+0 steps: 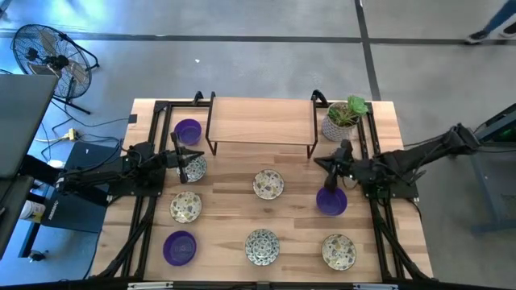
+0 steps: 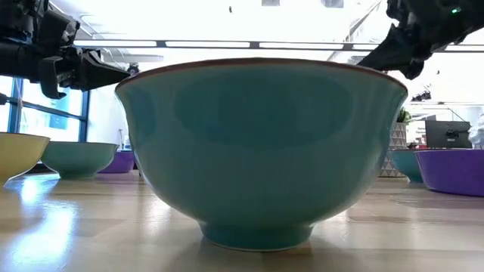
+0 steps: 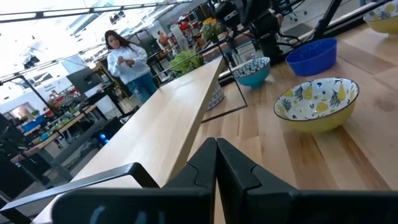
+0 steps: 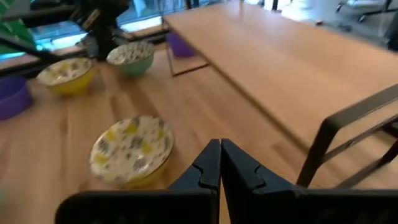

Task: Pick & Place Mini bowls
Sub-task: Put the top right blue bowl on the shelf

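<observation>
Several mini bowls stand on their bases on the wooden table (image 1: 242, 217). Purple ones are at the far left (image 1: 188, 130), near left (image 1: 180, 246) and right (image 1: 331, 200). Patterned ones include the middle one (image 1: 268, 184) (image 4: 130, 149) and a near one (image 1: 262, 246), which fills the low view (image 2: 261, 151). My left gripper (image 1: 181, 159) (image 3: 216, 144) is shut and empty, held level above a patterned bowl (image 1: 193, 167) at the left. My right gripper (image 1: 321, 164) (image 4: 220, 144) is shut and empty, in the air beside the right purple bowl, slanting down.
A wooden shelf on black legs (image 1: 262, 121) spans the table's far middle. A patterned pot with a green plant (image 1: 343, 119) stands at the far right. Black frame rails (image 1: 145, 209) run along both sides. A person (image 3: 127, 62) stands in the room beyond the table.
</observation>
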You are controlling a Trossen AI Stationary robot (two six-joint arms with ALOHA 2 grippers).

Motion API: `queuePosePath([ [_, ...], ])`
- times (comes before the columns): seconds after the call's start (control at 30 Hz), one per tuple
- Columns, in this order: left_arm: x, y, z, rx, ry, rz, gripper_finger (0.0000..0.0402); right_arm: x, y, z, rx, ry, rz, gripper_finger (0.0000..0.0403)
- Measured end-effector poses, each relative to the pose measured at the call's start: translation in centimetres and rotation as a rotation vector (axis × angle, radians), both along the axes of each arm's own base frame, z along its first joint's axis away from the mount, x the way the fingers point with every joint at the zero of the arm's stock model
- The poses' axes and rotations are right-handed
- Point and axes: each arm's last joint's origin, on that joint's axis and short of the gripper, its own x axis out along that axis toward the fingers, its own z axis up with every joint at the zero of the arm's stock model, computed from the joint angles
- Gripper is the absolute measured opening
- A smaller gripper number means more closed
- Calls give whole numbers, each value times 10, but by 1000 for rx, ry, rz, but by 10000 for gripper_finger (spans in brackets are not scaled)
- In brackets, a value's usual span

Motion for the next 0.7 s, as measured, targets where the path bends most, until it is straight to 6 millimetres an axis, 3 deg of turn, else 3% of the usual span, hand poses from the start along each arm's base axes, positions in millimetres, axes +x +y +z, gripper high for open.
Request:
queuePosePath([
  [0.4,0,0,0,-1,4,-3,0,2,31,-3,62,77,67,0],
  [0.7,0,0,-1,-2,8,-9,0,3,35,3,156,190,-14,14],
])
